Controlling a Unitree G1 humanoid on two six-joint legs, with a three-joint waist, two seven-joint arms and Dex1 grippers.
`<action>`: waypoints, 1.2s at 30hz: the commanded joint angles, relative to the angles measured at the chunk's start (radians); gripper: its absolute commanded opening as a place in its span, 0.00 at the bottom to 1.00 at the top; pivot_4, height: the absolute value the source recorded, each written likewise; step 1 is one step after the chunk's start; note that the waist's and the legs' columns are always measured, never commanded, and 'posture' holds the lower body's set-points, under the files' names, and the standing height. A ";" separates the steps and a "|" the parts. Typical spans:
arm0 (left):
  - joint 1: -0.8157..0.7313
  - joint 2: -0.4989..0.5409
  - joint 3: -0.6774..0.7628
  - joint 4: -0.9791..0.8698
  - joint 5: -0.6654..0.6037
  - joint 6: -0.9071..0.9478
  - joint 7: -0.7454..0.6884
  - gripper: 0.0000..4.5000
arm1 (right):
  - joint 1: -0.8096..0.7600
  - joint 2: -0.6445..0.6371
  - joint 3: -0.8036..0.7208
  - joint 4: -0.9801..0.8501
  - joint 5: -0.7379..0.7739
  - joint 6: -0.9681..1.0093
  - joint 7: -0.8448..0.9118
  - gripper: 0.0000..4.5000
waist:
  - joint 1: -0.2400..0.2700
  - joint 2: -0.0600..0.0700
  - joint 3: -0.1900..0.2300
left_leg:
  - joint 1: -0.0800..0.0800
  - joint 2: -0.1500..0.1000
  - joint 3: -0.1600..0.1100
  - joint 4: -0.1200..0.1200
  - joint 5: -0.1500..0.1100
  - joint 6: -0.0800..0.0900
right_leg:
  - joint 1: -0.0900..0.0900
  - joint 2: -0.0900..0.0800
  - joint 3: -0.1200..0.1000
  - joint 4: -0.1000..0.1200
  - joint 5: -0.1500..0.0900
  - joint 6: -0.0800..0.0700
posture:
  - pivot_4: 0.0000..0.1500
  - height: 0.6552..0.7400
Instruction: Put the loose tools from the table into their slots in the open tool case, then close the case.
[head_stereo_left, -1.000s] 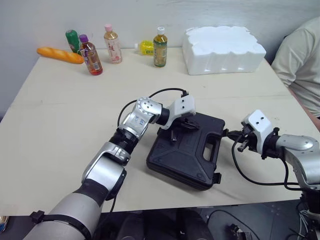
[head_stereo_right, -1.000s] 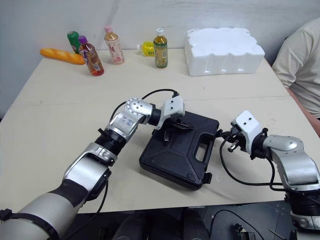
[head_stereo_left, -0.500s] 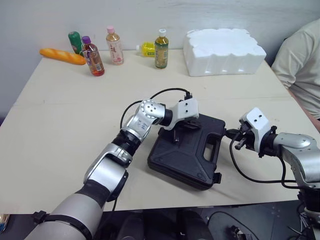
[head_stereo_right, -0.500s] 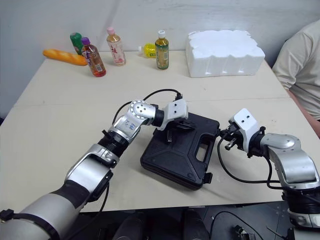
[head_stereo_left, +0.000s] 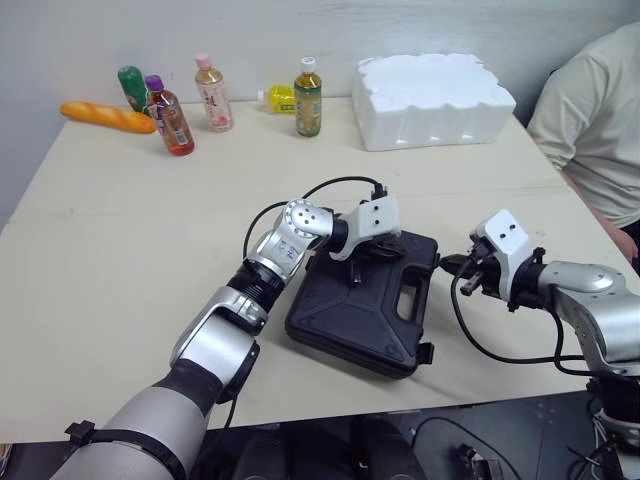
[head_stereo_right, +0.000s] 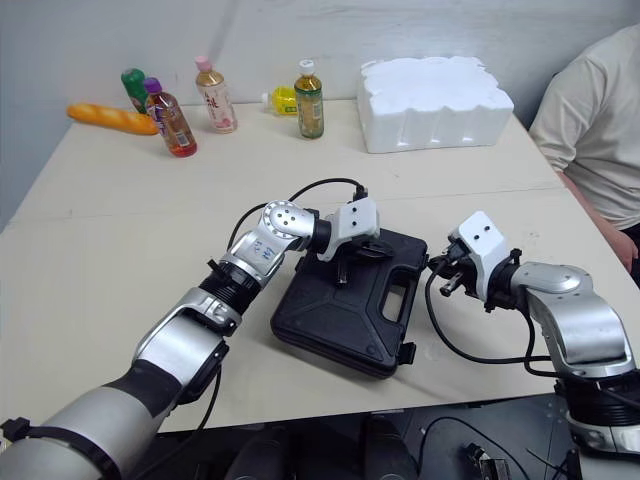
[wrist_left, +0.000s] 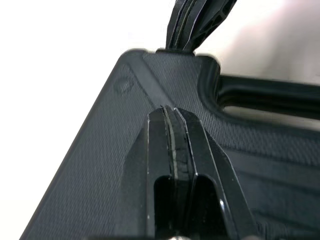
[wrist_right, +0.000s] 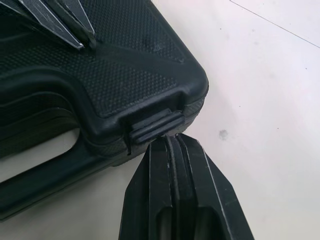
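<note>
Tool case (head_stereo_left: 360, 310) lies shut, handle edge facing the right end effector (head_stereo_left: 458, 272) (pinched closed, as is left end effector (head_stereo_left: 352, 272)).

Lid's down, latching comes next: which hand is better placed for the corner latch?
Right. The right hand is right at the latch of the black plastic tool case; the left hand is on the lid.

Tool case (head_stereo_left: 345, 315) on table (head_stereo_left: 120, 230) front-centre, bottles (head_stereo_left: 213, 92) and bread (head_stereo_left: 106, 116) back left, foam block (head_stereo_left: 433, 99) back right
</note>
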 joint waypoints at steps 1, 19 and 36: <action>0.054 -0.011 -0.069 0.062 0.068 0.026 -0.022 0.00 | -0.032 0.016 -0.007 -0.089 0.056 -0.015 0.019 0.01 | 0.000 0.000 0.000 | 0.000 0.000 0.000 0.000 0.000 0.000 | 0.000 0.000 0.000 0.000 0.000 0.000 | 1.00 0.98; 0.064 -0.007 -0.068 0.059 0.077 0.026 -0.024 0.00 | -0.035 0.024 0.018 -0.099 0.037 0.003 0.000 0.01 | -0.002 0.001 -0.002 | 0.001 0.000 0.000 0.000 0.000 0.000 | 0.000 0.000 0.001 -0.001 0.000 -0.001 | 1.00 0.98; 0.315 0.321 0.009 -0.792 -0.359 0.469 -0.430 0.00 | 0.626 -0.118 -0.317 -0.516 0.211 0.102 0.120 0.01 | 0.029 0.005 -0.002 | -0.002 -0.002 -0.002 0.001 -0.002 0.002 | 0.001 -0.003 0.000 -0.004 -0.001 -0.001 | 1.00 0.98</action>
